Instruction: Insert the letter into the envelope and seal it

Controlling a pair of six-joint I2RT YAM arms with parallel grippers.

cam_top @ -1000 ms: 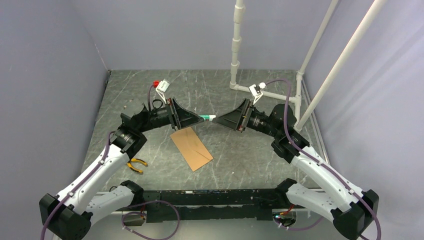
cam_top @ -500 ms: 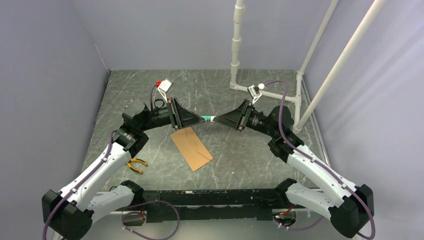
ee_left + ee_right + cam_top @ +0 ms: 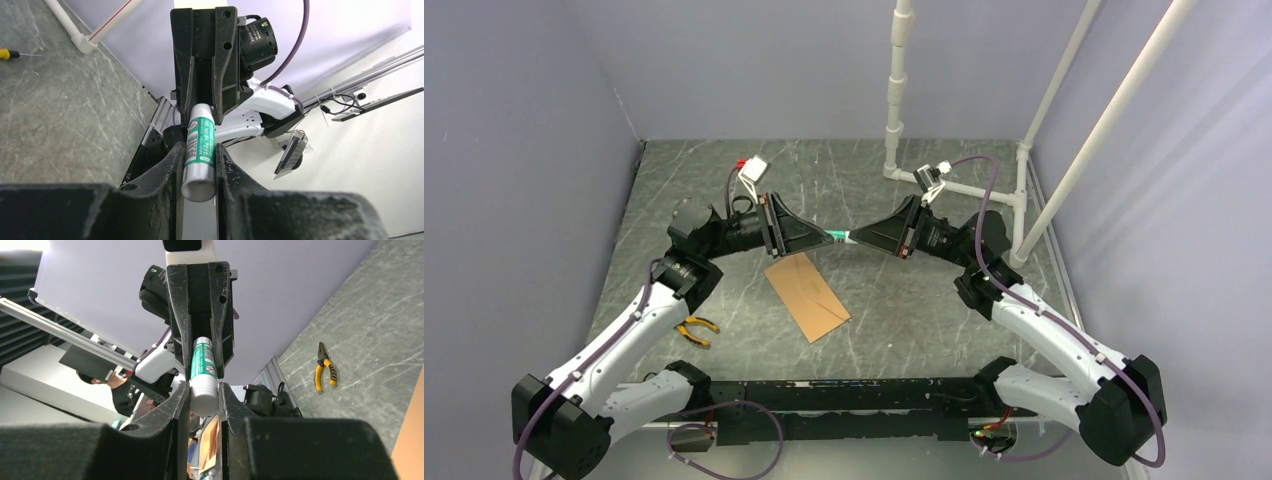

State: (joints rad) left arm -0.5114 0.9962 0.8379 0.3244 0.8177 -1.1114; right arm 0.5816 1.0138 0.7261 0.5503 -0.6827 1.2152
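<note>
The envelope (image 3: 807, 296) lies flat on the gray table (image 3: 894, 310), turned a bit slantwise. Up in the air, just past its far end, the two arms meet tip to tip. Between them is a green and white glue stick (image 3: 838, 236). The left gripper (image 3: 198, 160) squeezes one end of it. The right gripper (image 3: 202, 400) has its fingers pressed on the other end. Yellow pliers (image 3: 696, 328) lie left of the envelope, well apart from it.
</note>
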